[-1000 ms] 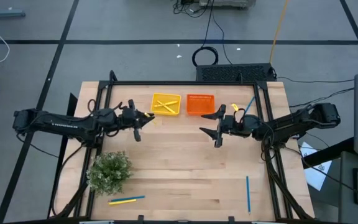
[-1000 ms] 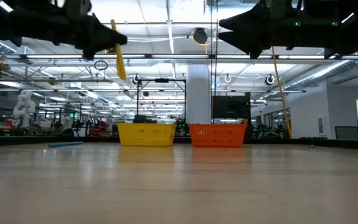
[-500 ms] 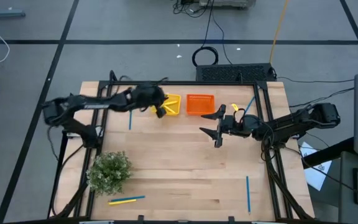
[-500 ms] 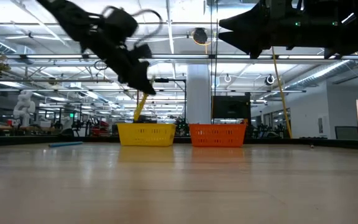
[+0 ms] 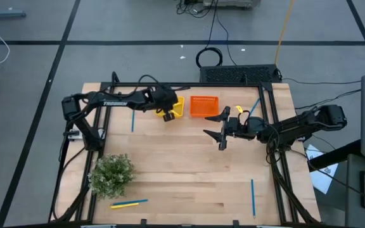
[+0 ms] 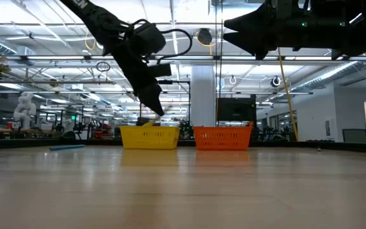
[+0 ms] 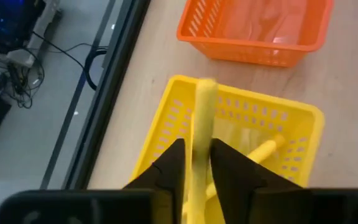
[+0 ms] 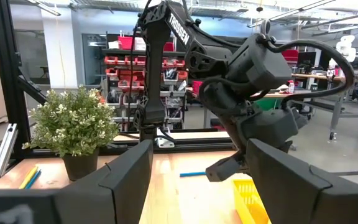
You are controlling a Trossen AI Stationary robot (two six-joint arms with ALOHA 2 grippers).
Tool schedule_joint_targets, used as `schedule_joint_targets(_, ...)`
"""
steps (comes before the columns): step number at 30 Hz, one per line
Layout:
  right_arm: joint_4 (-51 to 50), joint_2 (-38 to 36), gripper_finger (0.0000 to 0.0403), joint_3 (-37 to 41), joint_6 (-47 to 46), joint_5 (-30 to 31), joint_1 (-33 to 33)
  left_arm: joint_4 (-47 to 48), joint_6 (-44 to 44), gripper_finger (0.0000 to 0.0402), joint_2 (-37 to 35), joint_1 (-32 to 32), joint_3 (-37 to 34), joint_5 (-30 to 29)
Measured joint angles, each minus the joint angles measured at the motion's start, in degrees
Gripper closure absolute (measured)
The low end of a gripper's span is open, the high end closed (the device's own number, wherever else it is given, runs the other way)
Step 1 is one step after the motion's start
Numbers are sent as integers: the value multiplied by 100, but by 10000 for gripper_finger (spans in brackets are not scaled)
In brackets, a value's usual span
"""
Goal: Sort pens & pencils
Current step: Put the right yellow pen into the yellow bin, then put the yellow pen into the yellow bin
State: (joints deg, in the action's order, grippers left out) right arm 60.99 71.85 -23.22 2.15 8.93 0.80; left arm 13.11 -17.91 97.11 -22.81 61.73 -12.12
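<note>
My left gripper (image 5: 167,112) hangs over the yellow tray (image 5: 179,106) at the table's far edge, opening to let go of a yellow pencil (image 7: 202,106). Another yellow pencil (image 7: 263,149) lies inside that tray. The orange tray (image 5: 203,106) stands just to its right. My right gripper (image 5: 220,130) hovers open, right of centre. Loose sticks lie flat on the table: a blue pen (image 5: 132,120), a blue pen (image 5: 253,196), a yellow and blue pair (image 5: 129,204), and more (image 5: 246,109) at the far right. My left gripper is releasing the yellow pencil from between its two fingers (image 7: 169,163), which lie along it. They slant down from above toward the tray. The pencil's free end (image 7: 206,87) sticks out past the fingertips over the yellow tray's inside (image 7: 241,134). Whether it touches the tray, I cannot tell.
A bushy green plant (image 5: 113,174) stands near the table's near left corner. A black frame rail (image 5: 189,84) runs along the far edge, with posts down both sides. Bare wood (image 5: 182,171) lies between the plant and the near right blue pen.
My left arm has swung from the table's left middle toward the far edge and rightward, over the yellow tray, carrying the yellow pencil. The gripper has tipped downward, and the pencil's lower end has come down to the tray's rim level. My right arm has kept still.
</note>
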Motion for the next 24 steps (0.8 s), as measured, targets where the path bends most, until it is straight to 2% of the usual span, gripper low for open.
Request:
schedule_joint_targets(4,1,0,154,0,0,0,0,31,68,282,-53,7,8,-42)
schedule_joint_targets(7,2,0,154,0,0,0,0,236,59,258,-143,1,4,-305)
schedule_joint_targets(10,0,0,154,0,6,0,0,688,164,239,-429,15,160,-639)
schedule_joint_targets(13,-11,0,154,-2,9,0,0,1280,550,229,-954,20,314,-623)
schedule_joint_targets(16,-29,2,154,-2,9,0,0,1463,943,230,-1677,104,287,-288)
schedule_joint_targets(19,-42,2,154,-2,7,0,0,1204,1210,239,-2508,290,-30,252)
schedule_joint_targets(24,-39,2,154,-2,16,0,0,-98,1373,262,-3969,957,-1347,778)
